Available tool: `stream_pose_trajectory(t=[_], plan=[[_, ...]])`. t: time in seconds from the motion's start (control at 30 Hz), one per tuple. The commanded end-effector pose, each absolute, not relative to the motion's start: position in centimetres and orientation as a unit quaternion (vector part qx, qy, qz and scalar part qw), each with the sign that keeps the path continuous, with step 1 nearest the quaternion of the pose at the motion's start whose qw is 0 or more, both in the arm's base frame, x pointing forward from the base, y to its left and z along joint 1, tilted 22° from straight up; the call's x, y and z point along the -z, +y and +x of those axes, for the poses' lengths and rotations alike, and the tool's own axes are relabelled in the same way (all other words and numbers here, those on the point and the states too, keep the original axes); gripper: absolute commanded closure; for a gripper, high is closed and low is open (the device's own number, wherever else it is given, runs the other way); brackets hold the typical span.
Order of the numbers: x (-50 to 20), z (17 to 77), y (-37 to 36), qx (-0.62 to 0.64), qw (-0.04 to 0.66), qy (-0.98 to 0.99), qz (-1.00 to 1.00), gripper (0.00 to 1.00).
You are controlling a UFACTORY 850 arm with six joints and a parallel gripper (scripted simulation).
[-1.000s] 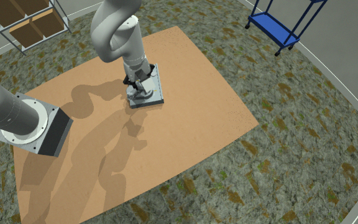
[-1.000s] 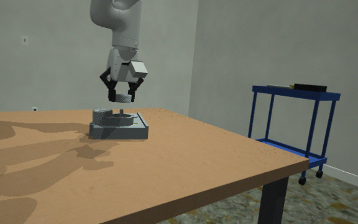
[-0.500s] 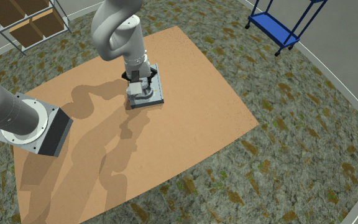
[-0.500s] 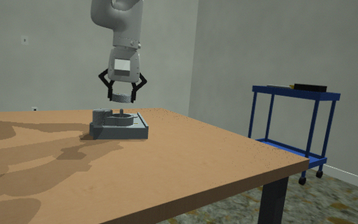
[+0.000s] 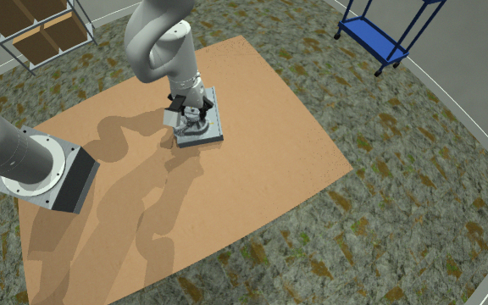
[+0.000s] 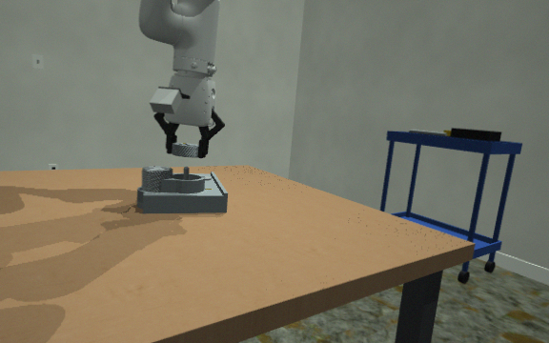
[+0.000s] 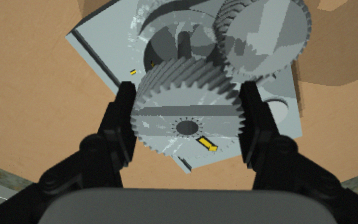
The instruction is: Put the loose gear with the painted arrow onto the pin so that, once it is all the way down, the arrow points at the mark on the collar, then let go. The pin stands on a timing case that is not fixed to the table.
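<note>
My gripper (image 7: 187,99) (image 6: 185,151) (image 5: 192,114) is shut on the loose grey gear (image 7: 187,107) (image 6: 184,150). The gear's yellow painted arrow (image 7: 207,145) shows on its face in the wrist view and points to the lower right there. I hold the gear in the air, a little above the pin. The pin stands upright inside a round collar (image 6: 186,184) on the grey timing case (image 6: 181,200) (image 5: 212,132) (image 7: 105,42). A small yellow mark (image 7: 133,72) lies on the case near the collar. A second, fixed gear (image 6: 156,177) (image 7: 264,36) sits on the case beside the collar.
The case lies on a brown table (image 5: 261,140) (image 6: 255,257). The arm's base (image 5: 42,175) stands at the table's left edge. A blue cart (image 6: 451,186) (image 5: 371,40) stands off the table to the right. Shelves with cardboard boxes (image 5: 36,30) stand at the back left.
</note>
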State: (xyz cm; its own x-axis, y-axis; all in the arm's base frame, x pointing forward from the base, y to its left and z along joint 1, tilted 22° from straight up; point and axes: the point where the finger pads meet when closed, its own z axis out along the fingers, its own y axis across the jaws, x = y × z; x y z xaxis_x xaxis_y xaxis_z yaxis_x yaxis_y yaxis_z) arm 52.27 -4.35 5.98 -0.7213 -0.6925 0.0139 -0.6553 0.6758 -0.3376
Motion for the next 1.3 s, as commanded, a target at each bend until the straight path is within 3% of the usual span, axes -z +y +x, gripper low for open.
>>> stream_pose_trajectory(t=[0.0,1.27], plan=[[-6.02,52.32,-4.33,0.169,0.087,0.925,-0.328,1.0],[-6.02,52.32,-4.33,0.159,0.104,0.955,-0.23,1.0]])
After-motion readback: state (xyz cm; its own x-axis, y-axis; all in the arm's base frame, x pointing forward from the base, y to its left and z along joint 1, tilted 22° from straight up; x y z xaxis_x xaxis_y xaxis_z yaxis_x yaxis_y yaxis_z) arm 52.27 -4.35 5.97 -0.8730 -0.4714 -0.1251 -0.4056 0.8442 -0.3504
